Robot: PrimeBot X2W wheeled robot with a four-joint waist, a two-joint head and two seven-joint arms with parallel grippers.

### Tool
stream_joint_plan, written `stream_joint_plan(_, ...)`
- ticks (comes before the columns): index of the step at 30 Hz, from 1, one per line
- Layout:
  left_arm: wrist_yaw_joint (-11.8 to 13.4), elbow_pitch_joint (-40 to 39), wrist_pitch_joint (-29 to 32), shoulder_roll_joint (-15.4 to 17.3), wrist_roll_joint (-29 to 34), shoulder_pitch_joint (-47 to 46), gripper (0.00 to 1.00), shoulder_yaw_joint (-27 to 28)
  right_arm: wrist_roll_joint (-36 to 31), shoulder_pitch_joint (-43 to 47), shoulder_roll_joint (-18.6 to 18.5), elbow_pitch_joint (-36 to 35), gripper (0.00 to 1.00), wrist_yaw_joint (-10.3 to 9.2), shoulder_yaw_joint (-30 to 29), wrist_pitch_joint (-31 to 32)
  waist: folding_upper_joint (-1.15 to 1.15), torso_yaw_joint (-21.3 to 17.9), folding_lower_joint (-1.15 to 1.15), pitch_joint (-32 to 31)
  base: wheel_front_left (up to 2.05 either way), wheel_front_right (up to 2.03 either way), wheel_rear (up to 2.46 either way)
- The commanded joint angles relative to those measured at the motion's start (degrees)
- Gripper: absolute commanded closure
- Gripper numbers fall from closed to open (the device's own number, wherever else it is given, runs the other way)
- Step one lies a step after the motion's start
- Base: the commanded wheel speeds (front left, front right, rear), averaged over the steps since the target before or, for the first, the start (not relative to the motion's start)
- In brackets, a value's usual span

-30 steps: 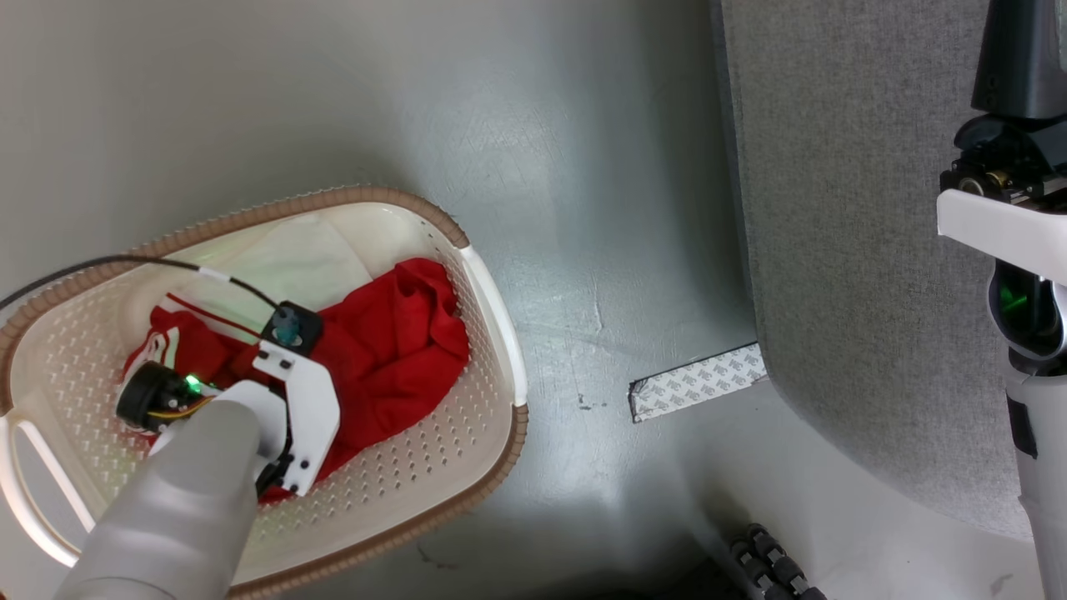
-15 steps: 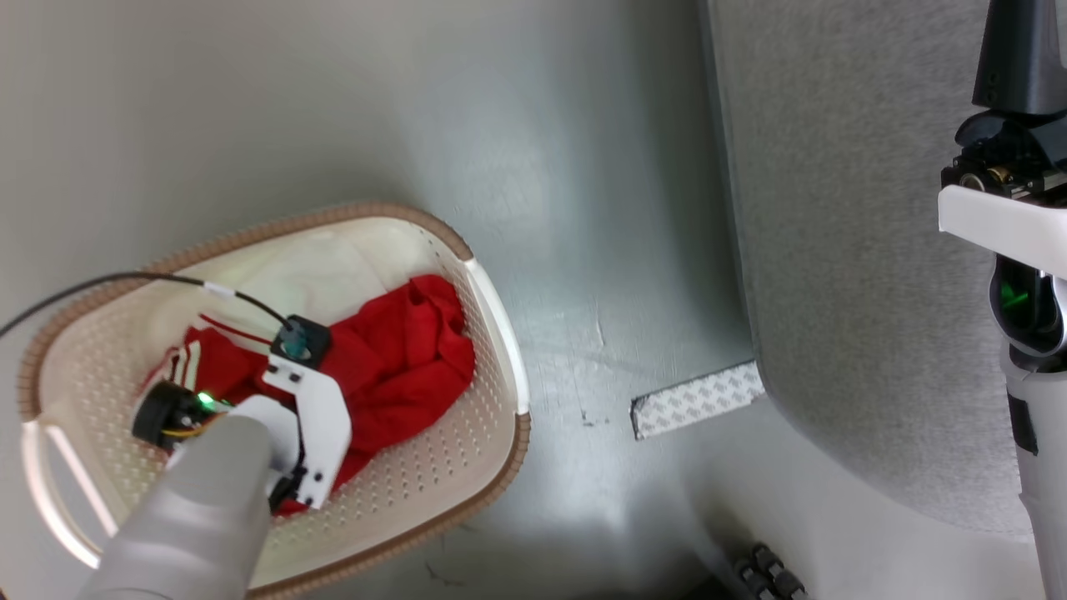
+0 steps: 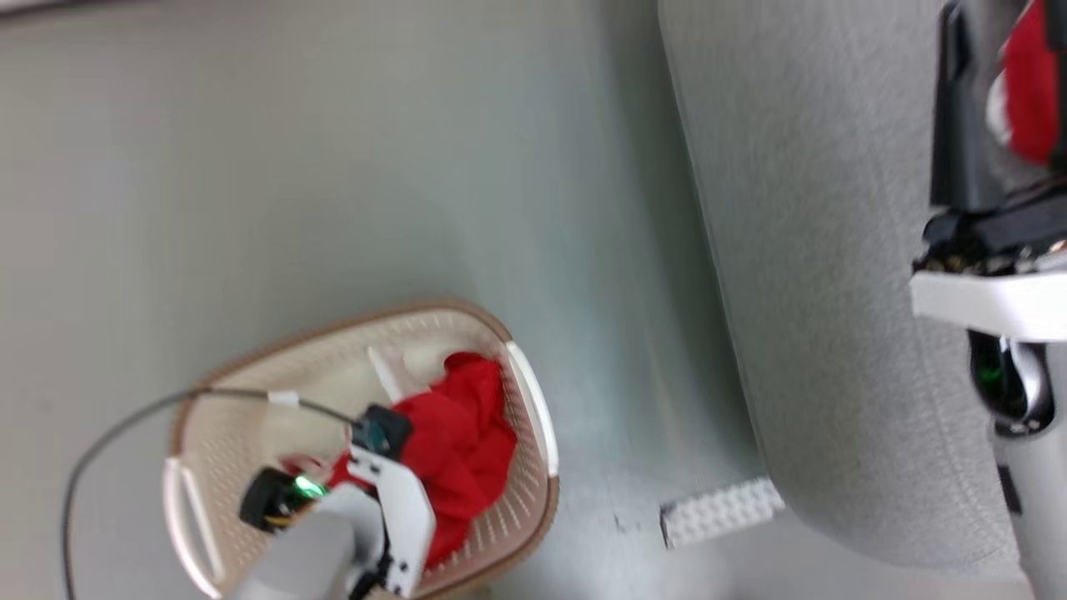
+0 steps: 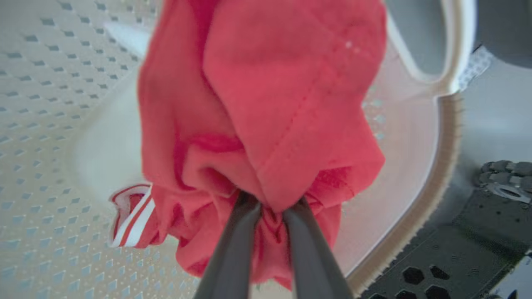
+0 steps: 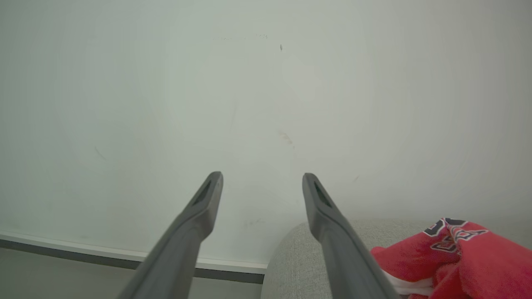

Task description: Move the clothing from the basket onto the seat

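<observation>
Inside the basket point(image 4: 45, 104), left end effector point(image 4: 272, 205) clamps red cloth point(image 4: 266, 104) (right end effector point(image 5: 262, 182): apart).

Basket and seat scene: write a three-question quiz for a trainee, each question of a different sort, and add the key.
1. True or false: over the basket, the left claw is shut on the red garment.
2. The right claw is: A) open and empty; B) shut on a white towel; C) shut on a shoe.
3. In a few words: where does the red jersey with dark lettering lie?
Key: 1 true; 2 A; 3 on the seat.
</observation>
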Motion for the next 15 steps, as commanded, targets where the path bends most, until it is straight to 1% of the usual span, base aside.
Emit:
stream_joint_plan(1,0.1,-0.4,-1.0,-0.2,-0.7,1.4,1.00,-0.5,0.0,1.3,-0.7,0.5,0.00,0.01,-0.1,-0.2,0.00,2.8,0.00,-7.3,0.00,0.00,0.00)
stream_joint_plan(8,0.1,-3.9,-7.3,-1.2,-5.2,6.3,1.00,-3.3,0.8,7.8,-2.3,3.9,0.00,0.01,0.9,-0.2,0.00,6.3,0.00,-18.1,0.00,0.00,0.00)
stream_joint_plan(15,0.1,-7.5,-11.8,-0.7,-8.5,9.1,1.00,-6.6,2.0,13.4,-2.9,6.3,0.00,0.01,1.2,-0.1,0.00,9.4,0.00,-26.3,0.00,0.00,0.00)
